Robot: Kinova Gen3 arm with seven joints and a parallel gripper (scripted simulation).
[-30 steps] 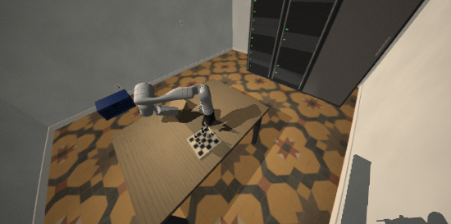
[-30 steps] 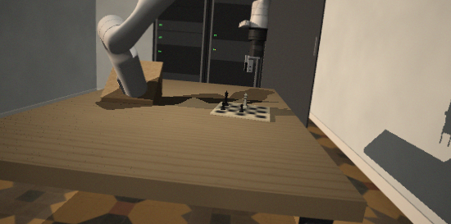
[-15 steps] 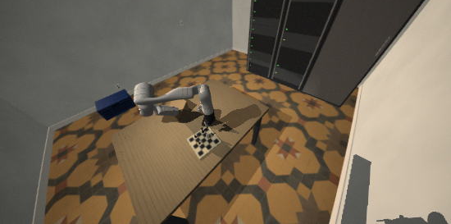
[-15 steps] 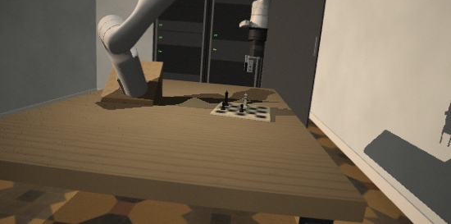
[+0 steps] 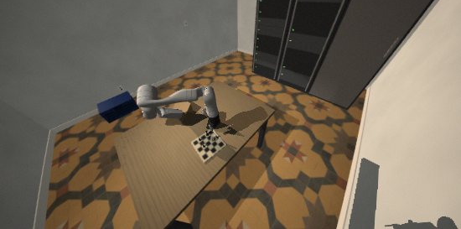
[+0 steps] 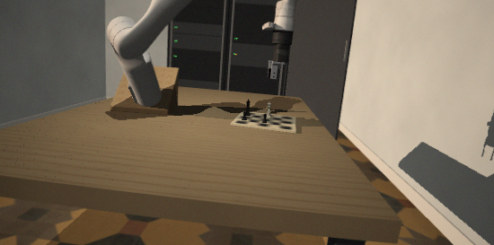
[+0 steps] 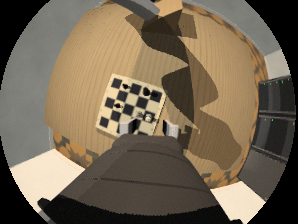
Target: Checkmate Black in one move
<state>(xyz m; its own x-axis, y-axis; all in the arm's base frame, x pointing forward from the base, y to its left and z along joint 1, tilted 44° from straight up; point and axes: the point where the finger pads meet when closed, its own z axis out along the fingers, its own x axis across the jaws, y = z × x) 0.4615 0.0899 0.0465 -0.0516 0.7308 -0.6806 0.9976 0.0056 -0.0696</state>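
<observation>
Chessboard [image 6: 265,122] near table's [image 6: 180,169] far right edge, black pieces [image 6: 247,109] and white piece [image 6: 269,108] upright on it; gripper [image 6: 275,71] hung above board's far side, fingers spread wide, pinching nothing.
</observation>
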